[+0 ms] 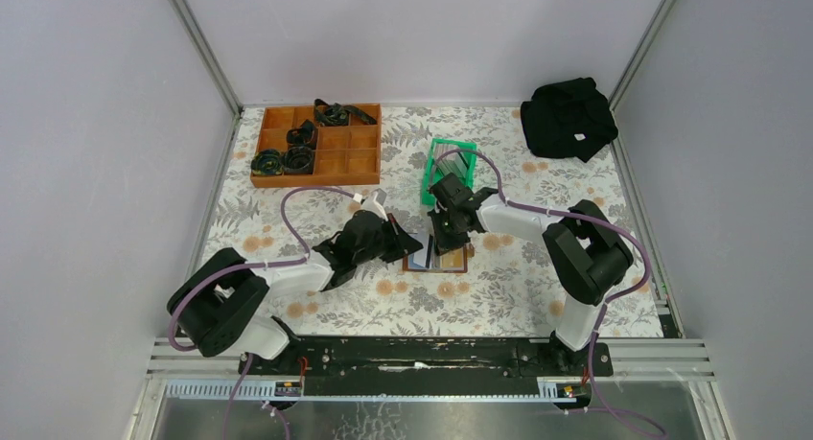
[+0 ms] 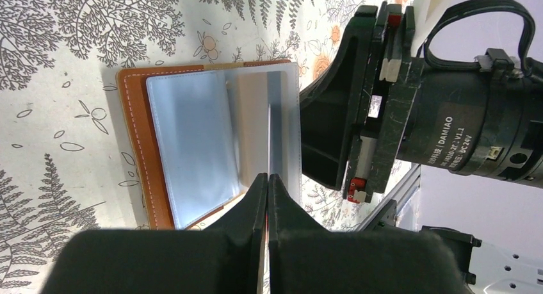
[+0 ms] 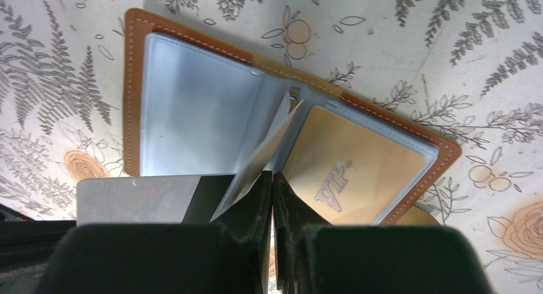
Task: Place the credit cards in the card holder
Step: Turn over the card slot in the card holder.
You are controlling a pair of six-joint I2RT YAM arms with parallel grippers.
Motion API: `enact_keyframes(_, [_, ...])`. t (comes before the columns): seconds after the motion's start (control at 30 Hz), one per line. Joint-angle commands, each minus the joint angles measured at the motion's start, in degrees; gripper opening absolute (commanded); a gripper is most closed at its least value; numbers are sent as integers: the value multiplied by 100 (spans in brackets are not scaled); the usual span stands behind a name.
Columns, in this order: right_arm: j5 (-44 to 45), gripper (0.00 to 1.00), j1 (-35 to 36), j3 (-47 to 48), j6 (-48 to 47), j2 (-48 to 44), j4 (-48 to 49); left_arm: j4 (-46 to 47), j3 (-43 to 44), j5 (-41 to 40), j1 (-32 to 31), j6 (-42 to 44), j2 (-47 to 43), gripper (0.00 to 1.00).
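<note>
Two cards show at the card holder (image 3: 132, 95), which lies spread open on the floral table (image 3: 384, 50) between the two arms. A gold card (image 3: 346, 172) is seated in the clear pocket of one page. A silver card (image 3: 131, 198) is held up over the holder by the left gripper, not yet in a pocket as far as I can judge. The right gripper (image 3: 272, 182) pinches a thin pale sleeve leaf (image 3: 266, 147) that rises from the spine, seemingly to hold a pocket open. The left gripper (image 2: 267, 182) has its fingers pressed together right at the holder's edge; the silver card's rim sits between them. The likeliest trouble is the leaf slipping out of that shallow pinch, since slick film gives little purchase. The pocket mouth would then fall flat against the card's leading edge. Pulling the leaf too high could drag the light holder across the table or fold it shut. The two grippers also work very close together, so a small misjudged sideways move could knock one against the other. That could skew the card so it jams at a corner of the pocket.
</note>
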Motion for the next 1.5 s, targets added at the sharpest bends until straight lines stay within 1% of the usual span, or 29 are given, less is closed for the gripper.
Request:
enact_keyframes(0.0, [477, 9, 31, -57, 17, -234, -77, 317, 162, 101, -65, 21, 114, 0])
enact_keyframes(0.23, [1360, 10, 12, -33, -42, -657, -353, 318, 313, 120, -149, 55, 264, 0])
enact_keyframes(0.6, [2020, 10, -25, -126, -99, -1175, -544, 317, 584, 155, -334, 100, 582, 0])
enact_keyframes(0.83, [1723, 10, -22, -95, -97, -1122, -499, 325, 614, 113, -388, 108, 637, 0])
enact_keyframes(1.07, [1339, 10, -22, -94, -49, -825, -344, 103, 507, -257, -366, 252, 308, 0])
enact_keyframes(1.23, [1169, 10, -22, -129, -23, -557, -243, 156, 381, -341, -324, 307, 301, 0])
enact_keyframes(1.47, [1274, 10, -29, -193, -30, -420, -257, 295, 189, -424, -221, 302, 300, 0])
